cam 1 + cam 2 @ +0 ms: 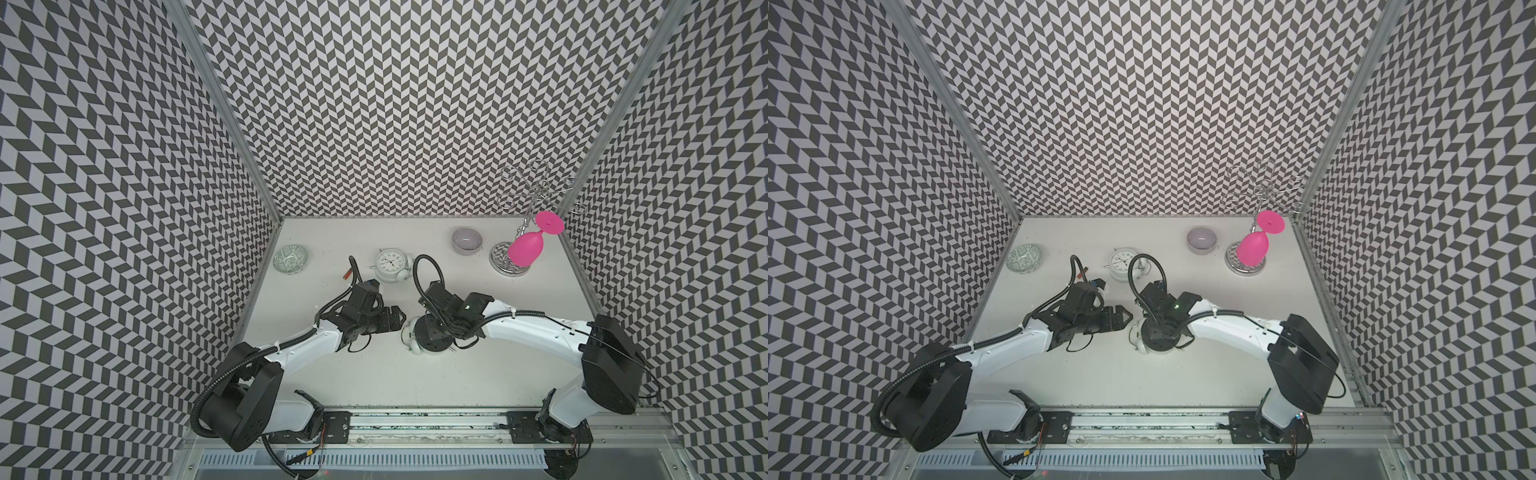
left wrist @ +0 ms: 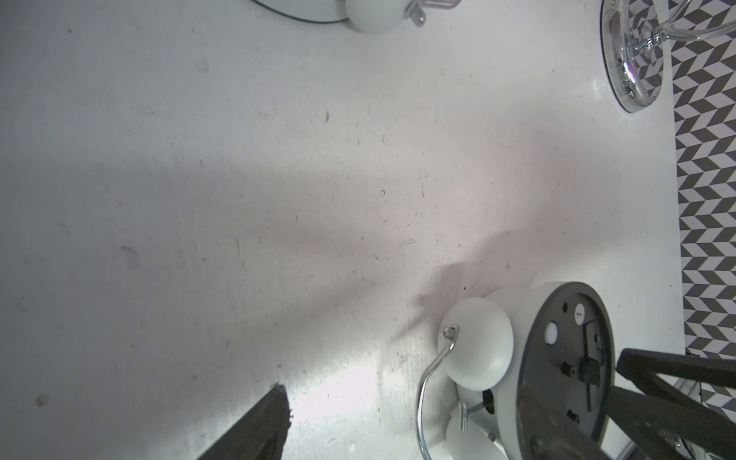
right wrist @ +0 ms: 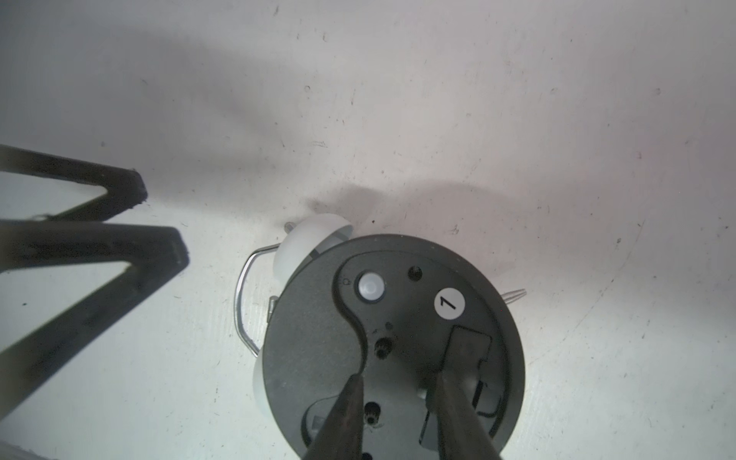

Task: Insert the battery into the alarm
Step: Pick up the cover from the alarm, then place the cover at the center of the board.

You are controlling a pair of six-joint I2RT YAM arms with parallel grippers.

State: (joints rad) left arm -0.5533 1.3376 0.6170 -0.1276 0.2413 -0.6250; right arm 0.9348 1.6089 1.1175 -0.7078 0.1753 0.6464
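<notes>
White alarm [image 3: 392,310] lies face-down, dark back up.

The walls [image 1: 415,104] are black-and-white chevron and the tabletop [image 1: 374,374] is plain white. The alarm [image 3: 310,350] has a dark grey back, white bells and a white sticker [image 3: 449,304] with a black 1. The second clock [image 1: 390,262] is white, the glass [image 1: 527,249] bright pink, one bowl [image 1: 467,240] lilac-grey, the patterned bowl [image 1: 290,259] green and white.

2 alarms [image 1: 391,265] [image 1: 408,334], 2 bowls [image 1: 290,258] [image 1: 468,240], 1 goblet [image 1: 526,248]
</notes>
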